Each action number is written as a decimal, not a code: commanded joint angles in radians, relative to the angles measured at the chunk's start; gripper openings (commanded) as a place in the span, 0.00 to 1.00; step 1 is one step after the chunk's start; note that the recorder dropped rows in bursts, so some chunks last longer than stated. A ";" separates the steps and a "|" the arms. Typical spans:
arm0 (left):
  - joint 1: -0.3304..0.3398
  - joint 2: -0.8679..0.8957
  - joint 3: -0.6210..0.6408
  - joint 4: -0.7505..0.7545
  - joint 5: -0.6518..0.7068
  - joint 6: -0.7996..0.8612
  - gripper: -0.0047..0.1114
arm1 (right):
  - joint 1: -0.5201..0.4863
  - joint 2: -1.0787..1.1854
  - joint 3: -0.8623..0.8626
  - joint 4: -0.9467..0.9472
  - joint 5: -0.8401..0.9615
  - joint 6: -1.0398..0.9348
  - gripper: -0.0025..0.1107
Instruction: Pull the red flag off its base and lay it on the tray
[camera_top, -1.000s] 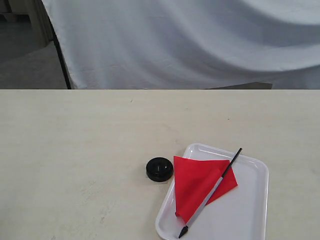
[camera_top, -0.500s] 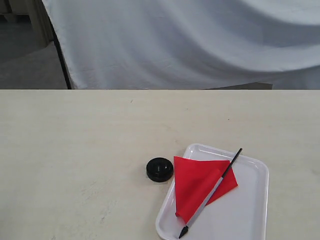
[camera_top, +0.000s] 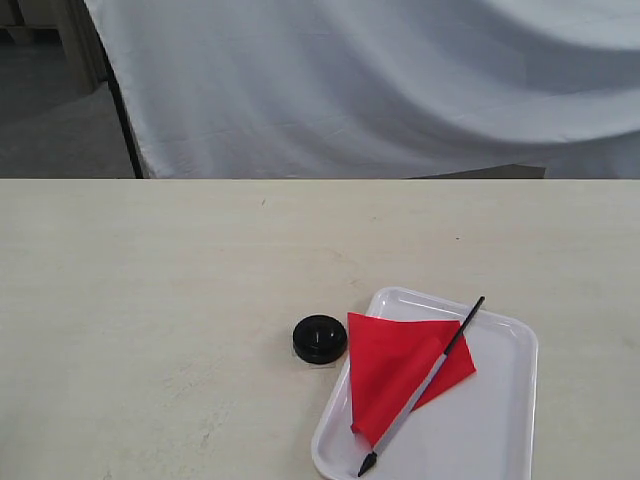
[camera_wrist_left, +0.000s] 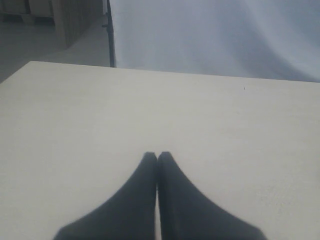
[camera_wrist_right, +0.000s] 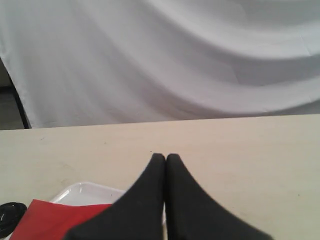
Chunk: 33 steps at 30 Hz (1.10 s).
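Observation:
The red flag (camera_top: 400, 370) lies flat on the white tray (camera_top: 500, 400) at the front right of the table, its black-and-silver pole (camera_top: 430, 380) running diagonally with the black tip over the tray's far rim. Just left of the tray, the round black base (camera_top: 320, 339) stands alone on the table. Neither arm shows in the exterior view. My left gripper (camera_wrist_left: 157, 156) is shut and empty above bare tabletop. My right gripper (camera_wrist_right: 165, 157) is also shut and empty, with the flag's cloth (camera_wrist_right: 55, 220), the tray's rim (camera_wrist_right: 90, 190) and the base (camera_wrist_right: 10, 215) beside it.
A white cloth backdrop (camera_top: 380, 80) hangs behind the far table edge. A dark stand post (camera_top: 122, 110) rises at the back left. The pale table surface (camera_top: 150, 300) stretches left of the base.

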 joint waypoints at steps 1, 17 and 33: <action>-0.004 -0.002 0.004 0.000 0.000 0.001 0.04 | 0.002 -0.005 0.003 0.010 0.019 0.007 0.02; -0.004 -0.002 0.004 0.000 0.000 0.001 0.04 | 0.002 -0.005 0.003 -0.004 0.052 0.081 0.02; -0.004 -0.002 0.004 0.000 0.000 0.001 0.04 | 0.002 -0.005 0.003 -0.074 0.059 0.034 0.02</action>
